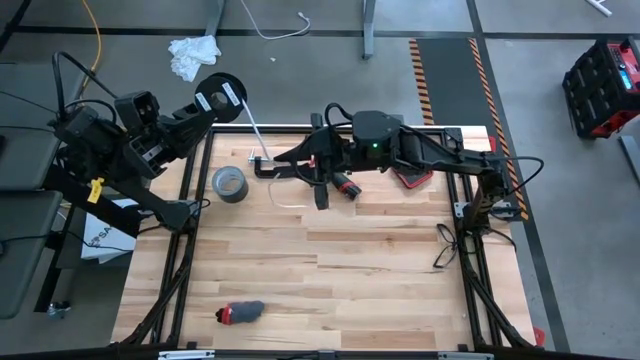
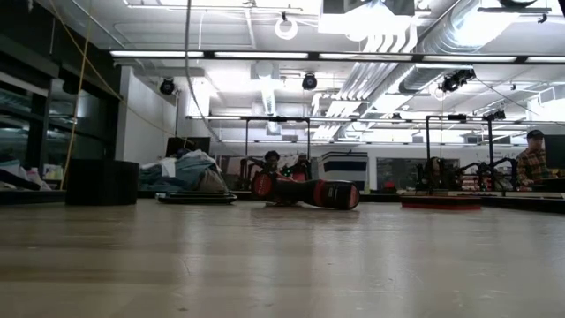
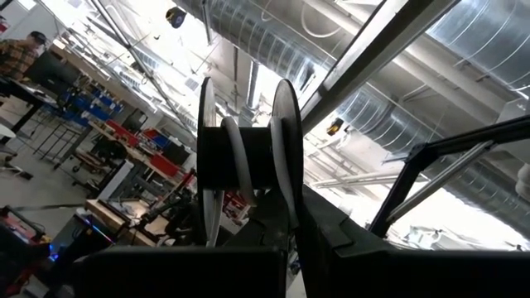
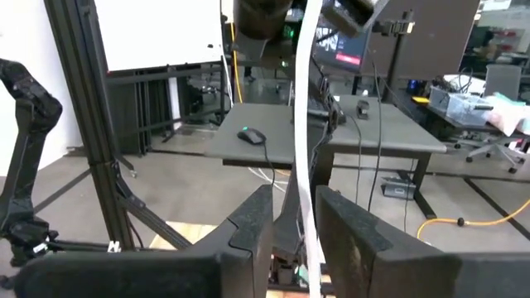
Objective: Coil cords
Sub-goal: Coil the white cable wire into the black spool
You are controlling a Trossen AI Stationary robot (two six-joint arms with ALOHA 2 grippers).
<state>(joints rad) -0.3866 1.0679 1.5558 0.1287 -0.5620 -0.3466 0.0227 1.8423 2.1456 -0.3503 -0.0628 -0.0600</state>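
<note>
The cord is a thin white cable (image 1: 248,125) ending in a round black disc (image 1: 220,95) with a pale centre. The disc is a small spool with white cable wound on its hub (image 3: 236,157). My left gripper (image 1: 205,107) holds it high over the table's far left corner, fingers tipped upward. The cable runs straight down to my right gripper (image 1: 263,163), which reaches level from the right above the far left of the table. Beyond that gripper, a slack stretch of cable (image 1: 283,200) hangs above the wood. My left gripper is shut on the black disc (image 3: 286,182), which stands on edge between its fingers and clear of the table. The gripper's own body hides the place of contact. My right gripper has the white cable (image 4: 305,211) between its two fingers, which lie level and across it. The cable runs straight from there up to the disc. The fingers hide the pinch itself.
A grey tape roll (image 1: 229,182) lies just left of my right gripper. A red and black tool (image 1: 343,185) lies under the right arm, and another (image 1: 240,312) near the front edge. A red flat piece (image 1: 410,178) and a black wire loop (image 1: 445,250) sit at the right.
</note>
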